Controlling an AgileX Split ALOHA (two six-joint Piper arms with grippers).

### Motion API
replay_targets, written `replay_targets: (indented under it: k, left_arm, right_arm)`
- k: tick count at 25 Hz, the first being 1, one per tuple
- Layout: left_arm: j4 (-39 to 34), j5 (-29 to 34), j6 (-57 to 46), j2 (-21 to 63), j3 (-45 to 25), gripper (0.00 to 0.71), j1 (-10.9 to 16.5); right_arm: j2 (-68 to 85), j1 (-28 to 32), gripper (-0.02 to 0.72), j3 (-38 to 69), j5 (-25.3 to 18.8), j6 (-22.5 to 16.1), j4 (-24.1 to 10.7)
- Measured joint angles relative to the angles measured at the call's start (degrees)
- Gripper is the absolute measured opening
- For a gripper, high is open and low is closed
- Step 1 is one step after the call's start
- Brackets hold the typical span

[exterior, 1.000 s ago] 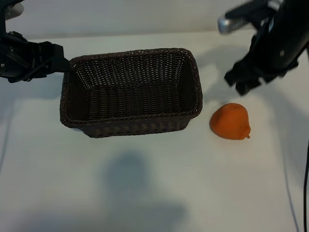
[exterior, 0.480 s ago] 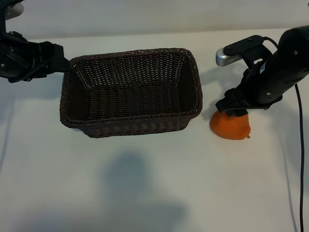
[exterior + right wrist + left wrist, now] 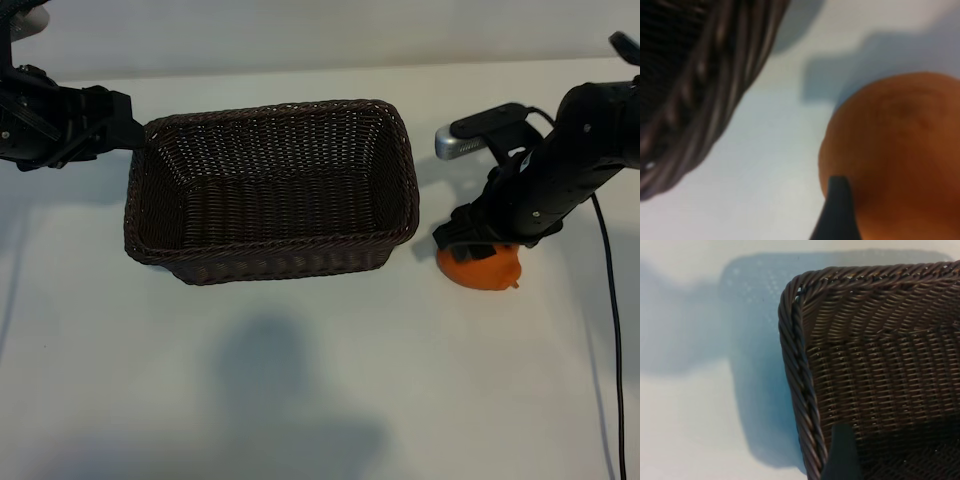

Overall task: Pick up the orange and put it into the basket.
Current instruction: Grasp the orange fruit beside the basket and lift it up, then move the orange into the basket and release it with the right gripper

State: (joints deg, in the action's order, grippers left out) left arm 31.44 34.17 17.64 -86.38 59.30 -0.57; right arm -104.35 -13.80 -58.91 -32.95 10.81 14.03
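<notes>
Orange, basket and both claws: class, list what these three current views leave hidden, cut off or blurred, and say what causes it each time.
- Orange: exterior view, its top is covered by the right claw; whether the fingers touch it cannot be told.
- Orange, right wrist view: blurred, cut off by the frame edge.
- Basket: left wrist view, only one corner shows.
- Left claw: exterior view, its fingertips merge with the dark basket corner; contact is unclear.

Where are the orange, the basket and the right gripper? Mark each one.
orange (image 3: 487,270): exterior view, on its visible lower front.
basket (image 3: 270,239): exterior view, on the near braided rim.
right gripper (image 3: 470,240): exterior view, at its fingertips over the orange.
</notes>
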Motion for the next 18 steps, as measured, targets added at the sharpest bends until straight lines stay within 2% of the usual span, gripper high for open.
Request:
replay_targets:
  k: [2, 4, 7, 8, 10, 18]
  left_arm:
    - [0.0, 0.0, 0.0, 0.0, 0.0, 0.592, 0.0]
    - [0.0, 0.0, 0.0, 0.0, 0.0, 0.592, 0.0]
    - [0.0, 0.0, 0.0, 0.0, 0.0, 0.592, 0.0]
    - [0.0, 0.0, 0.0, 0.0, 0.0, 0.592, 0.0]
    - [0.0, 0.0, 0.0, 0.0, 0.0, 0.592, 0.0]
    - [0.0, 0.0, 0.0, 0.0, 0.0, 0.592, 0.0]
  right_arm:
    - [-0.7, 0.0, 0.468, 0.0, 0.0, 0.0, 0.4]
    - [-0.9, 0.0, 0.349, 0.0, 0.0, 0.1, 0.6]
    - [-0.9, 0.0, 0.116, 0.0, 0.0, 0.2, 0.8]
    - [-0.9, 0.0, 0.084, 0.0, 0.0, 0.1, 0.8]
    - [-0.9, 0.0, 0.052, 0.0, 0.0, 0.0, 0.9]
    - [1.4, 0.0, 0.048, 0.0, -0.7, -0.3, 0.7]
